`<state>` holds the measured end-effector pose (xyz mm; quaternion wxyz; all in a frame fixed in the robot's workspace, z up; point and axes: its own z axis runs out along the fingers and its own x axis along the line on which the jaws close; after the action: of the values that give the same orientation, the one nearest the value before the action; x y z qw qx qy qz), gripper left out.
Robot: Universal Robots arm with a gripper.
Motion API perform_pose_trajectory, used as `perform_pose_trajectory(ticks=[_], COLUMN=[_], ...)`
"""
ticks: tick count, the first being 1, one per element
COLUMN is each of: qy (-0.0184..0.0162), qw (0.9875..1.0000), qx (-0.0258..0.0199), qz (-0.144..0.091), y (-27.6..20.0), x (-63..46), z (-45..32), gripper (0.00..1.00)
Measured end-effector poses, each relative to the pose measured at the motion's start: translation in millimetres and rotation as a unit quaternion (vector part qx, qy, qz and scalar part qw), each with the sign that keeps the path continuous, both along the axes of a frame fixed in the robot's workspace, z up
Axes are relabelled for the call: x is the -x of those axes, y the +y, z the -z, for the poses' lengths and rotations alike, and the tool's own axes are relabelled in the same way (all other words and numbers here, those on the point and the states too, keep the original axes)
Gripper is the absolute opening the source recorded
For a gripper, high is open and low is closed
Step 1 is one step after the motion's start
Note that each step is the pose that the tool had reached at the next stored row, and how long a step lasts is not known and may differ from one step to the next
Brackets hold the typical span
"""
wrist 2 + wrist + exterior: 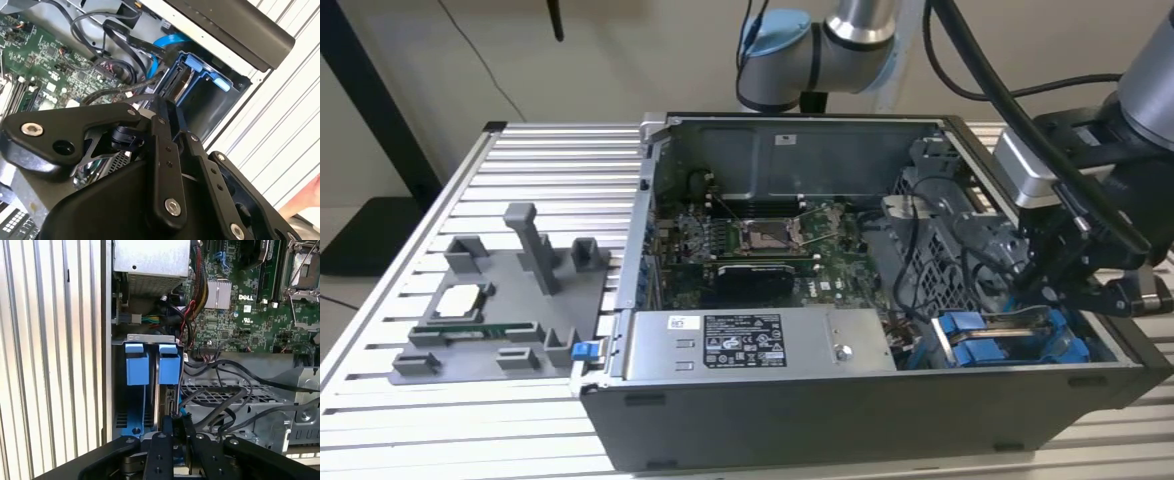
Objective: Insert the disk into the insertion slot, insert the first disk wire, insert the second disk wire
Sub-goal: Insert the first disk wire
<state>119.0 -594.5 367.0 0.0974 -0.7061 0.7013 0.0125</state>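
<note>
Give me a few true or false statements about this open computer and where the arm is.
The computer case stands open, showing the motherboard. True.
The gripper hovers over the motherboard. False: it is at the insertion slot, in the case's corner.
The slot's latch pieces are red. False: they are blue.
The power-supply box carries a black-and-white sticker. True.

The arm (861,20) is a silver-grey tube with rounded light-blue joint caps (763,40). Thick black cables (977,62) run beside it to a silver-white block (1027,165) at the wrist. The gripper (177,432) is matte black all over, built of flat, round-ended link bars (165,165) pinned with bright silver hex-socket screws (172,206).
</note>
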Motion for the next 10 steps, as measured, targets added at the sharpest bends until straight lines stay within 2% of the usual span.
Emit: perform_pose_trajectory(ticks=[10], qy=[0.0122], qw=[0.9999], qx=[0.0033], qz=[0.0], y=[-0.1], x=[-4.2], z=[6.8], gripper=[0.0])
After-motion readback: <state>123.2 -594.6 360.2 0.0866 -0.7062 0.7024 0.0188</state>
